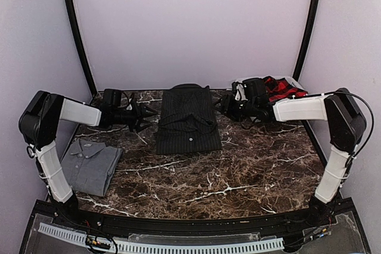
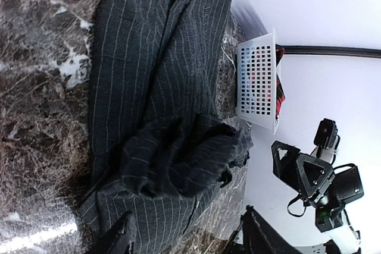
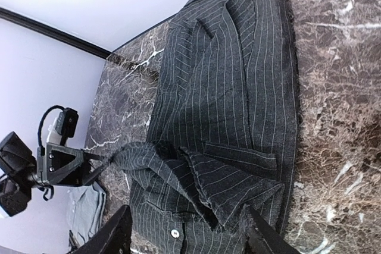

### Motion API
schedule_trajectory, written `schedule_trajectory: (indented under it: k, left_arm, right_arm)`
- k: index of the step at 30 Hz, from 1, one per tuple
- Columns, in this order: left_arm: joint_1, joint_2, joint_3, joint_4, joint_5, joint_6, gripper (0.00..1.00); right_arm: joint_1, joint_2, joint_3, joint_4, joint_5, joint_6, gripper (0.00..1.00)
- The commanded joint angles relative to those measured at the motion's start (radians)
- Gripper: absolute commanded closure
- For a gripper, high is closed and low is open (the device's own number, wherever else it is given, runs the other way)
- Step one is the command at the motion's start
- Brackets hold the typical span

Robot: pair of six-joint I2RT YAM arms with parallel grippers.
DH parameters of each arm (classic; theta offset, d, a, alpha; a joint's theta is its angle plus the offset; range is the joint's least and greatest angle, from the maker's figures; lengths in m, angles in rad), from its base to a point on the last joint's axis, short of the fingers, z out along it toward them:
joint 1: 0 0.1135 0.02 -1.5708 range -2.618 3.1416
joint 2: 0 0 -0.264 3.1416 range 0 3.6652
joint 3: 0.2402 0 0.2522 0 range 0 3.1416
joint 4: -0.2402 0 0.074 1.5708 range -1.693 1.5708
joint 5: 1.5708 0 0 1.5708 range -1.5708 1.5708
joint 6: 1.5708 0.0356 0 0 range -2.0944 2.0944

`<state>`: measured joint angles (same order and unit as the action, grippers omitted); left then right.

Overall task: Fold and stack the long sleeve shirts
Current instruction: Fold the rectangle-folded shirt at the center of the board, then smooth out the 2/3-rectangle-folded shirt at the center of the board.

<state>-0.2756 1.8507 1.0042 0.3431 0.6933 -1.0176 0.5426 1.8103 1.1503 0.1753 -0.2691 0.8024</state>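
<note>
The black pinstriped shirt lies folded at the middle back of the marble table, with a bunched sleeve or collar fold on top. My left gripper is open at its left edge, jaws wide with no cloth between them yet. My right gripper is open at the shirt's right edge, over the buttoned front. The grey shirt lies folded at the near left. The red-and-black plaid shirt sits in the basket at the back right.
The white slatted basket stands at the back right corner, just behind my right arm. The marble table has a black front rim. Black frame posts rise at both back corners.
</note>
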Motion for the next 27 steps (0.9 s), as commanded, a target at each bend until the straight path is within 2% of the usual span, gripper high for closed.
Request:
schedule_trajectory:
  k: [1,5,12,17,22,27]
  left_arm:
    - [-0.013,-0.083,0.034,-0.129,-0.022,0.153,0.46]
    - [-0.061,-0.107,0.026,-0.233,-0.068,0.219,0.6]
    - [-0.165,-0.046,0.062,-0.265,-0.107,0.253,0.82]
    - [-0.191,0.033,0.129,-0.284,-0.126,0.261,0.86]
    - [-0.191,0.138,0.262,-0.36,-0.19,0.313,0.88]
    - [-0.175,0.252,0.473,-0.464,-0.285,0.38,0.88]
  right_arm:
    - [0.038,-0.025,0.045,-0.094,0.028,-0.137,0.44]
    - [0.114,0.023,0.107,-0.171,0.05,-0.228,0.55]
    - [0.233,0.19,0.288,-0.287,0.063,-0.314,0.77]
    - [0.26,0.289,0.389,-0.334,0.059,-0.343,0.88]
    - [0.26,0.362,0.484,-0.384,0.088,-0.37,0.89]
    - [0.244,0.447,0.624,-0.454,0.134,-0.391,0.89]
